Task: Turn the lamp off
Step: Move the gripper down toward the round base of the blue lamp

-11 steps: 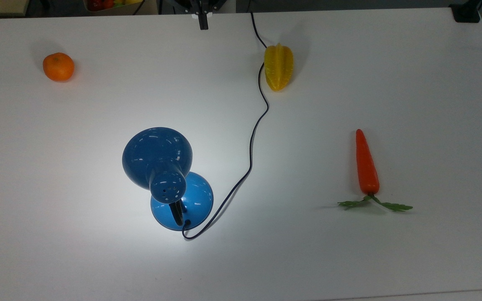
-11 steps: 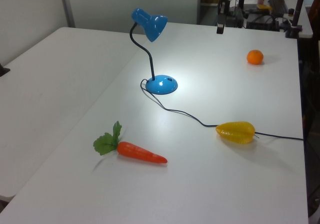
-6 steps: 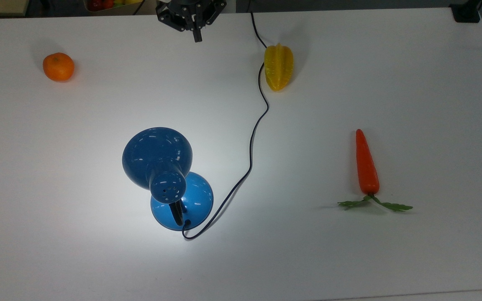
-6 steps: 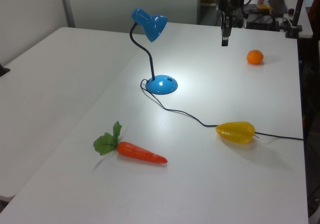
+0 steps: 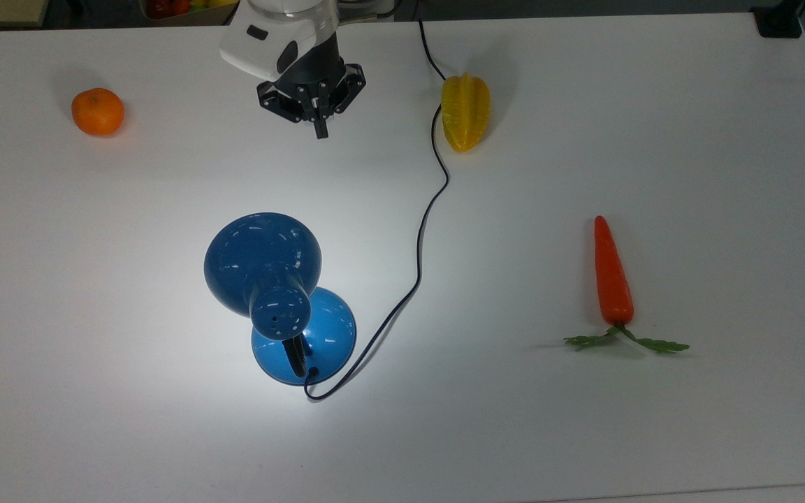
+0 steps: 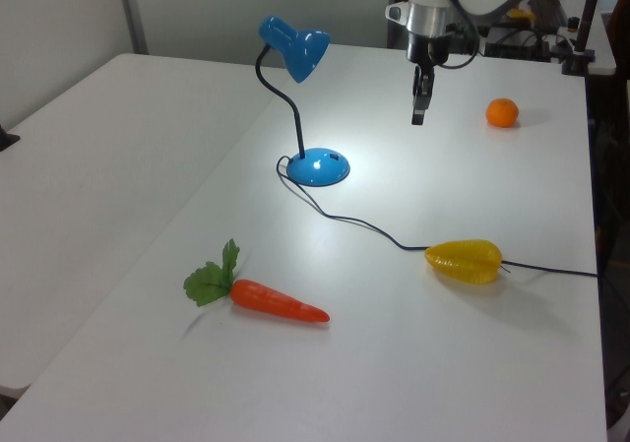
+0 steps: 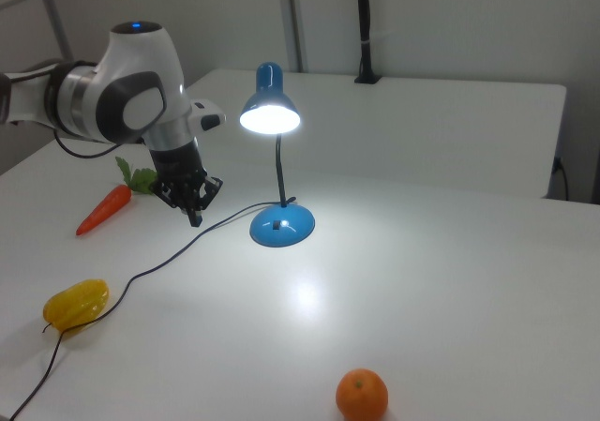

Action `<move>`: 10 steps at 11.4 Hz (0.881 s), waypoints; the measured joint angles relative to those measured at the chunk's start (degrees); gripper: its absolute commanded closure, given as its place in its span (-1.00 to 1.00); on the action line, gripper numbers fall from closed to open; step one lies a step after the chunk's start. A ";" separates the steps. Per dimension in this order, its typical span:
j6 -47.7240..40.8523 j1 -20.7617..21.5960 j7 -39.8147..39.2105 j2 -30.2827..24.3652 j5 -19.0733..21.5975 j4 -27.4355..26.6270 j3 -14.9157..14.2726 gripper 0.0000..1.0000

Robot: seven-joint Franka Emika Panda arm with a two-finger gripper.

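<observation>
While the gripper [image 5: 318,131] is hanging above the table [image 5: 689,140] with its fingers pinched together on nothing, the lamp [image 5: 273,297] is sitting well apart from it, further down in the top view. It's glowing, throwing a bright patch on the tabletop. In the left view the gripper [image 6: 418,115] is hovering to the right of the shade, higher than the base. The cord [image 5: 420,237] is snaking off past a yellow starfruit [image 5: 465,112], off to the gripper's right in the top view. An orange [image 5: 97,111] is lying to its left, and a carrot [image 5: 612,276] is resting far off right.
</observation>
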 measured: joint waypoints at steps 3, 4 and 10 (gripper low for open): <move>8.44 -0.01 0.00 1.55 0.00 -3.32 -0.51 1.00; 10.63 -0.01 0.00 2.23 0.00 -3.85 -0.52 1.00; 25.29 -0.62 0.70 8.42 0.26 -4.60 -0.80 1.00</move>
